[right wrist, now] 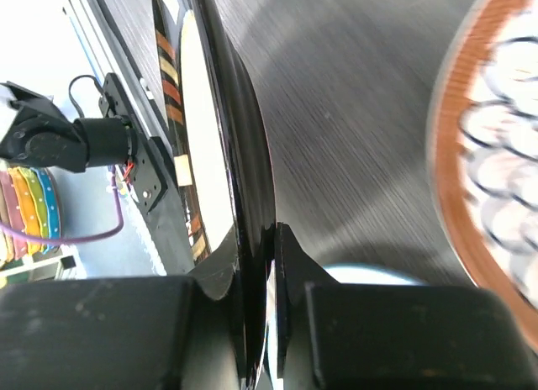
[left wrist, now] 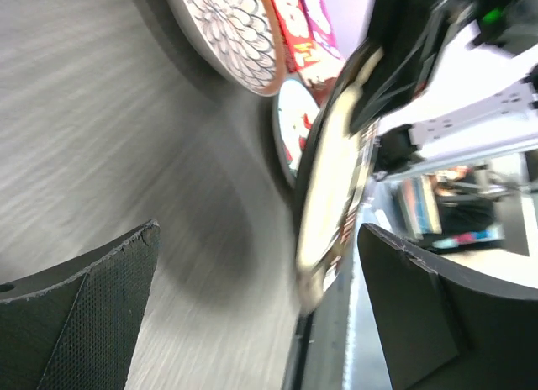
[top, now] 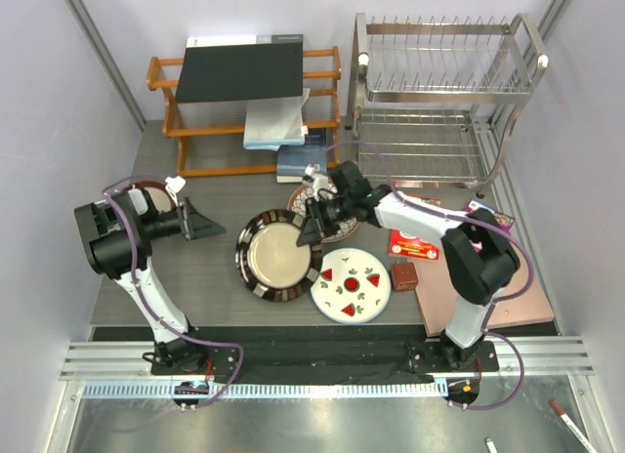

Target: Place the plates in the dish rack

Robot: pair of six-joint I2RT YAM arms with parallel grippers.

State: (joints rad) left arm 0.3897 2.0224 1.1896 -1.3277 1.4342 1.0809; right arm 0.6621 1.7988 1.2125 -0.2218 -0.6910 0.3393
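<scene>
Near edge of table (top: 210,277), right of centre: watermelon plate (top: 352,285), white with red slices, lying flat. It also shows in the left wrist view (left wrist: 292,121). A small brown cube (top: 404,275) sits just right of it, with a red card (top: 414,244) just beyond the cube.

Mid-table: dark-rimmed plate (top: 276,255), glossy dark brown rim with striped blocks and a beige centre. From the left wrist it appears nearly edge-on (left wrist: 329,180). Its rim nearly touches the watermelon plate.

Right arm reaches in from the near right and is bent at the elbow. The right gripper (top: 312,230) is clamped on the far-right rim of the dark-rimmed plate. The right wrist view shows the rim (right wrist: 249,239) pinched tight in the gripper (right wrist: 271,264).

Left arm is folded over the left edge with its wrist level. The left gripper (top: 205,224) points toward the dark-rimmed plate, jaws spread wide with nothing between them (left wrist: 261,310), well short of that plate.

Petal plate (top: 301,197), brown with white petals, lies flat beyond the right gripper and is partly hidden by it (left wrist: 231,28) (right wrist: 496,155). Maroon-rimmed plate (top: 156,194) sits by the left edge, mostly hidden behind the left arm.

Far right corner: dish rack (top: 444,82), silver wire, with no plates in its slots. Far left: orange wooden shelf (top: 244,131).
</scene>
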